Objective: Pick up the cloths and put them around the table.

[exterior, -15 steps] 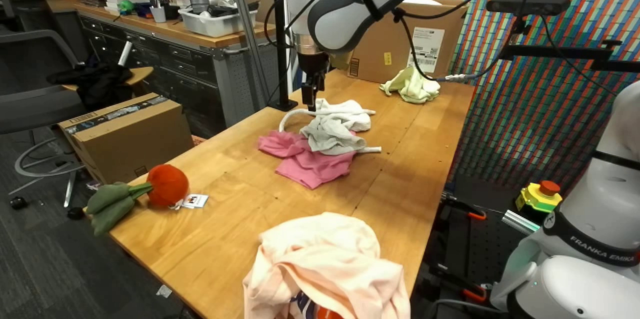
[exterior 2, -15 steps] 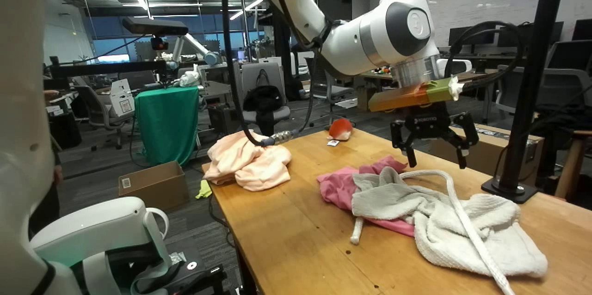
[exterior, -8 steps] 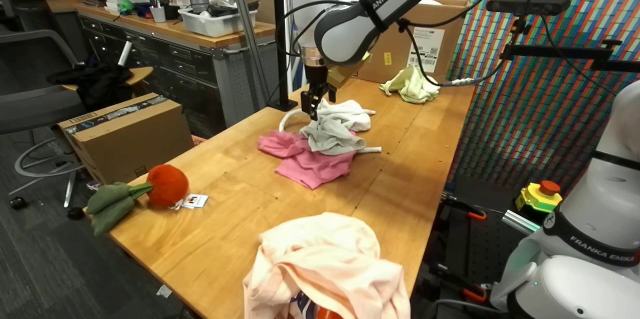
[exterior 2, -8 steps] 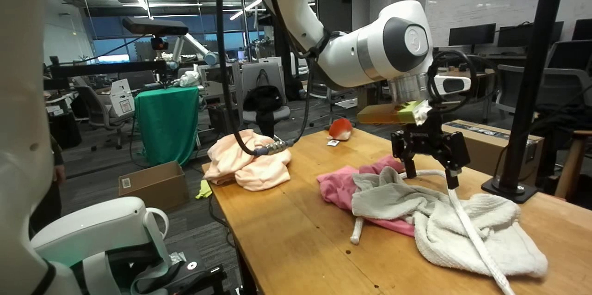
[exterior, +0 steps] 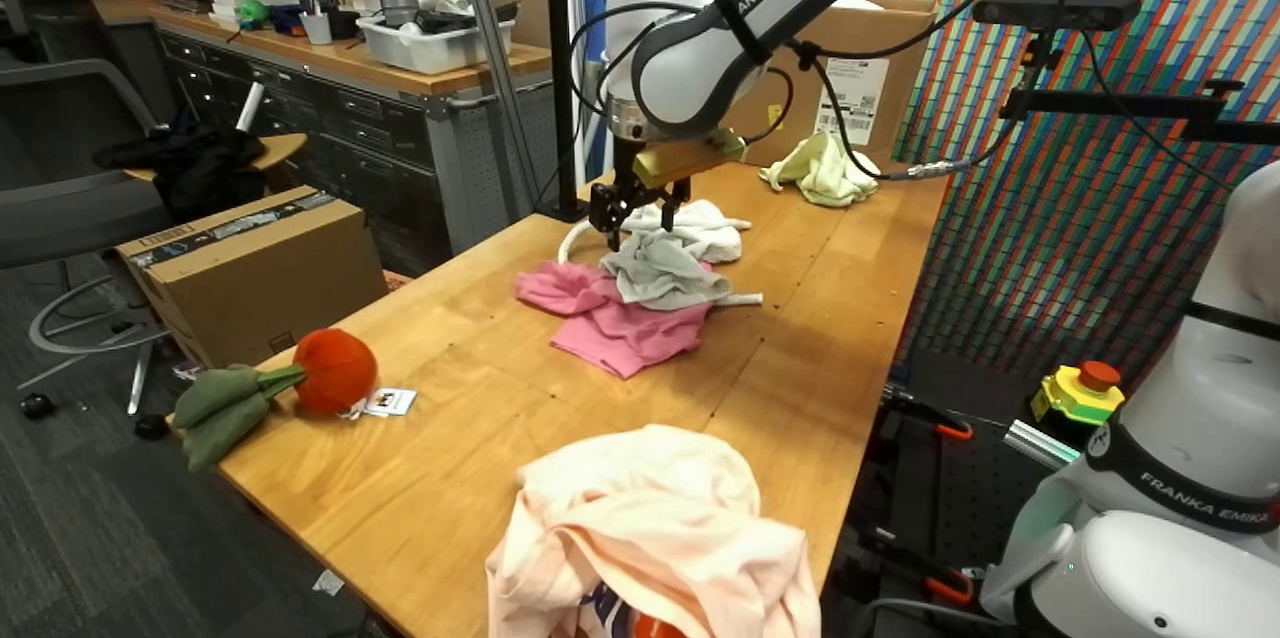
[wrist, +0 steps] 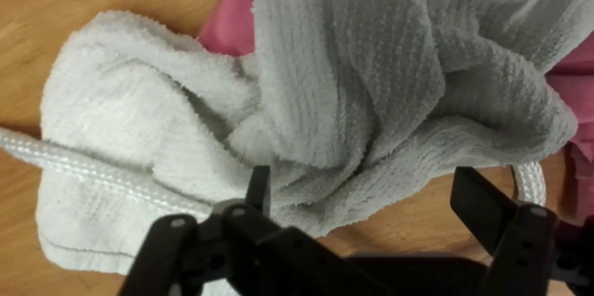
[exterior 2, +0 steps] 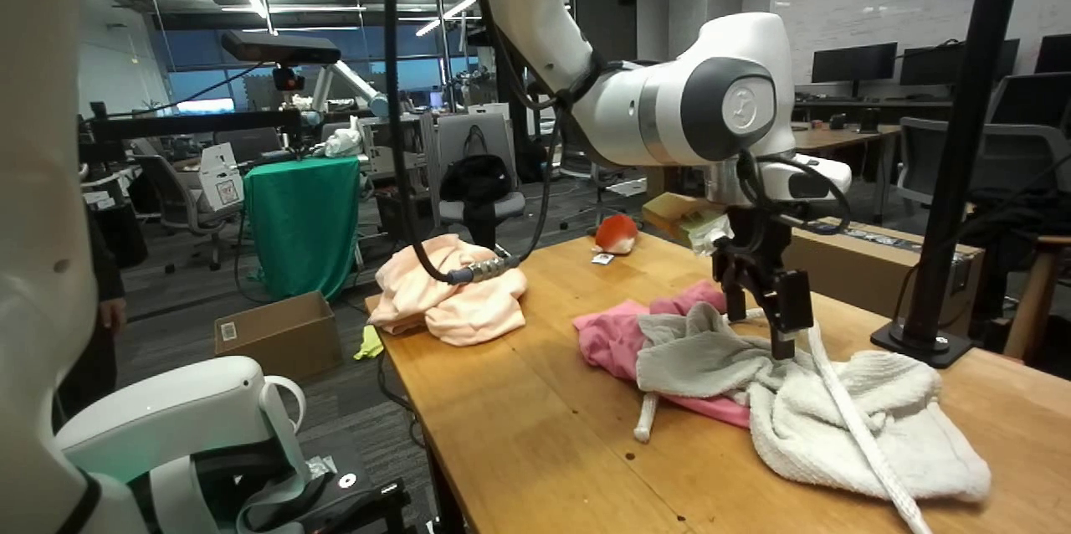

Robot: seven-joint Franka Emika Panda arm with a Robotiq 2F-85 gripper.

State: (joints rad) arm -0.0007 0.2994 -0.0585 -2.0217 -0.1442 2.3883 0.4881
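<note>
Robotiq gripper (wrist: 361, 179) hangs empty, jaws well apart, over the near edge of the ribbed pale-grey towel (wrist: 315, 110). Most folds lie ahead of it in the wrist view, the long axis aslant, more along the jaws' line than across; a fuller grip probably needs a forward shift. Pink cloth (exterior: 640, 338) lies partly beneath the towel. Franka arm (exterior 2: 615, 120) reaches over, wrist pointing down.

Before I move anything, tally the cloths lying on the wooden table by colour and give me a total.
Pink, crumpled fabric cloth: 1
Grey-white, twisted towelling cloth: 1
Pale green, bunched fabric cloth: 1
Peach, heaped fabric cloth: 1
Total: 4, taking the grey-white one as a single piece, as it appears.
</note>
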